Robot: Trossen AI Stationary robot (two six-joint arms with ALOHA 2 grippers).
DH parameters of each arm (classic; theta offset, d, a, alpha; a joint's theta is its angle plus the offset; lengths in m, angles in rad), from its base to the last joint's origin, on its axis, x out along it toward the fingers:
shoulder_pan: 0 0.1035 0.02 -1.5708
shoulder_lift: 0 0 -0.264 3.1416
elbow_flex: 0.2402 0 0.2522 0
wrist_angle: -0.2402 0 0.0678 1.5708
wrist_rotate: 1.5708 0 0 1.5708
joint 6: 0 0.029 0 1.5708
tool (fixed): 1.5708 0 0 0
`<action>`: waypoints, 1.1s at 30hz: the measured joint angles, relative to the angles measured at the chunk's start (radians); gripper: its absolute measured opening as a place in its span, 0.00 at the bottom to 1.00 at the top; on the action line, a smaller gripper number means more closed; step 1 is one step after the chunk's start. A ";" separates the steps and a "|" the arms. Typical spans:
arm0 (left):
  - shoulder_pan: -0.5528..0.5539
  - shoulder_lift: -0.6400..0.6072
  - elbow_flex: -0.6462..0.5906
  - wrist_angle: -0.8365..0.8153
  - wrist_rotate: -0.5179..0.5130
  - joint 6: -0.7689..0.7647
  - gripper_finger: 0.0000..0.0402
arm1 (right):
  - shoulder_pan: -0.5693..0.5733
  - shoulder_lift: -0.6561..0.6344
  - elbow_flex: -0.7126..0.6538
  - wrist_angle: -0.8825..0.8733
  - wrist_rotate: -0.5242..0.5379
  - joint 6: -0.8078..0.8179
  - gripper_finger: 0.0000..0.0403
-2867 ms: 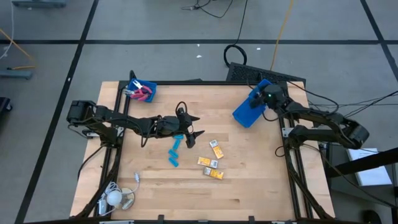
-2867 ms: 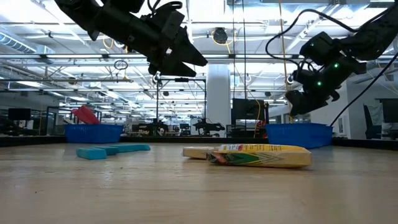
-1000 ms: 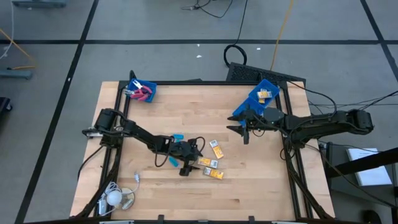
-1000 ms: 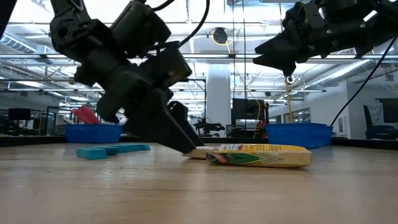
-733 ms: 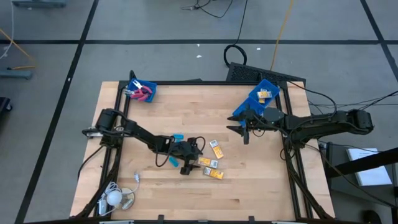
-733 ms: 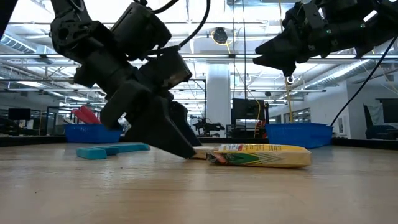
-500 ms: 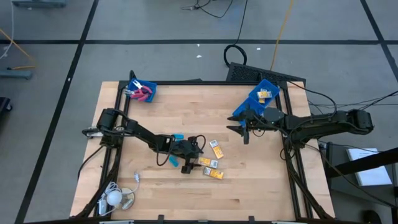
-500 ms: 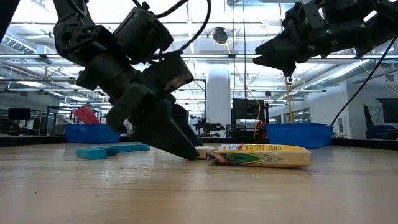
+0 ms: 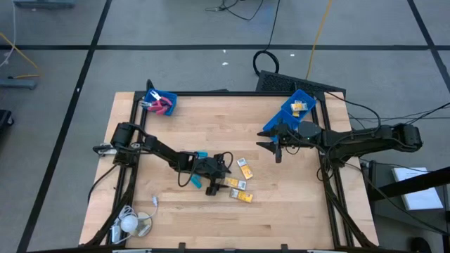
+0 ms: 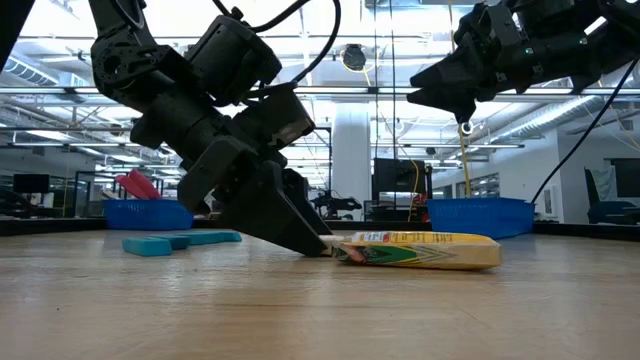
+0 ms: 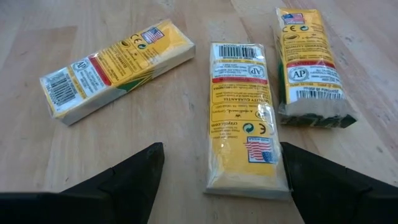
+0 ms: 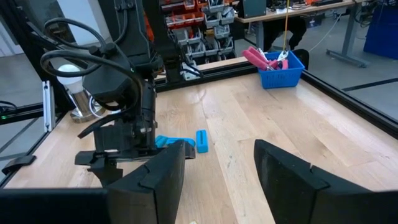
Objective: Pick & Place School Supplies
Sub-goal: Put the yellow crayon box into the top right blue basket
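Three yellow-orange packets [image 9: 239, 183] lie flat on the wooden table right of its middle; the left wrist view shows all three. My left gripper [image 9: 221, 180] is open and low at the table, its fingers on either side of the near end of the middle packet [image 11: 241, 118]; I see no touch. In the low view its fingertip [image 10: 318, 243] stands at the table beside a packet [image 10: 420, 250]. Light-blue pieces [image 9: 202, 154] lie beside the left arm. My right gripper [image 9: 274, 148] is open and empty, above the table near the right blue bin [image 9: 285, 123].
A blue bin [image 9: 160, 104] at the far left corner holds pink-handled scissors. The right blue bin holds a yellow packet [image 9: 299, 106]. A white round object with a cord [image 9: 130, 223] lies at the near left corner. Bare wood lies along the near edge.
My left gripper has come down to the table, closer to the yellow packets, staying open. The packets have kept still; my right arm has moved sideways and up.
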 joint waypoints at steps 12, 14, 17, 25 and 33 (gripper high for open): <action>-0.002 0.003 -0.001 0.030 0.000 -0.006 0.42 | 0.000 0.000 0.000 -0.008 0.000 0.000 0.45; -0.004 0.003 -0.001 0.040 0.004 -0.003 0.40 | 0.000 0.000 0.000 -0.008 0.000 0.000 0.45; -0.003 0.003 -0.001 0.044 0.007 0.006 0.41 | 0.000 0.000 0.000 -0.008 0.000 0.000 0.46; -0.003 -0.064 -0.003 0.028 -0.201 0.142 0.49 | 0.000 0.000 0.000 -0.011 0.000 0.004 0.45; -0.003 -0.238 -0.002 0.028 -0.545 0.380 0.40 | 0.000 0.017 0.000 -0.007 0.005 0.100 0.45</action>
